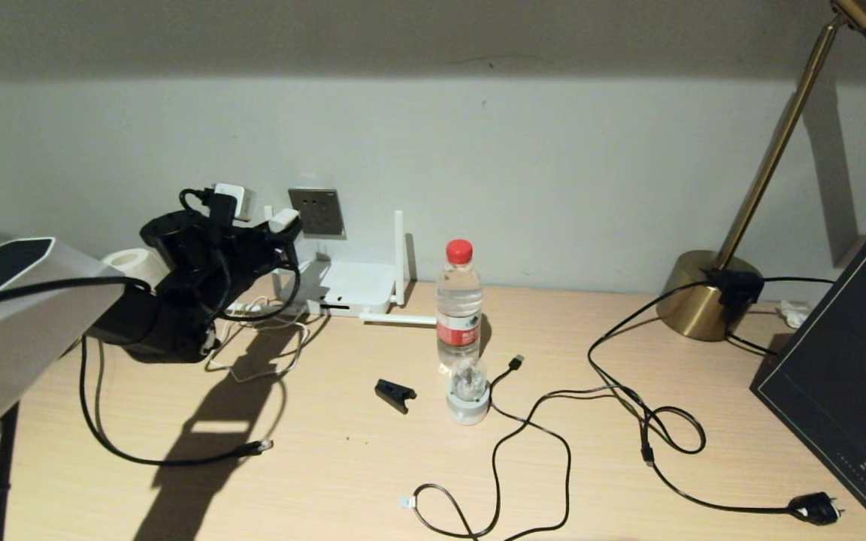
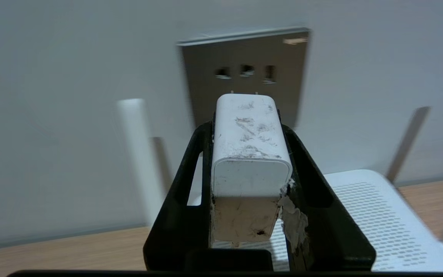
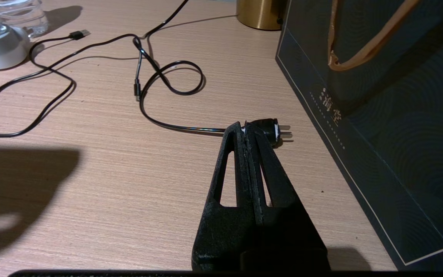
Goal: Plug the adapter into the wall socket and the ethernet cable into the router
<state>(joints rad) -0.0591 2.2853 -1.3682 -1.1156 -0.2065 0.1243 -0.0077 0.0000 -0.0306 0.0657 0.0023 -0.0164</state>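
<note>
My left gripper [image 1: 283,225] [image 2: 247,129] is shut on the white adapter [image 1: 283,219] [image 2: 250,173], one black finger on each side. The adapter's two prongs point at the grey wall socket [image 1: 316,211] [image 2: 244,57], just below its row of dark holes and a short way off. The white router [image 1: 354,288] [image 2: 375,215] lies flat below the socket, against the wall. The black ethernet cable [image 1: 162,460] runs along the front left of the table and ends in its plug [image 1: 256,448]. In the right wrist view my right gripper [image 3: 245,127] is shut and empty, low over the table.
A water bottle [image 1: 458,300], a small white gadget [image 1: 468,394] and a black clip [image 1: 394,394] stand mid-table. A thin USB cable [image 1: 516,362] and a black mains cord with its plug [image 1: 816,509] [image 3: 273,130] loop across the right. A brass lamp base [image 1: 704,297] and a dark bag [image 1: 846,376] [image 3: 390,115] fill the right side.
</note>
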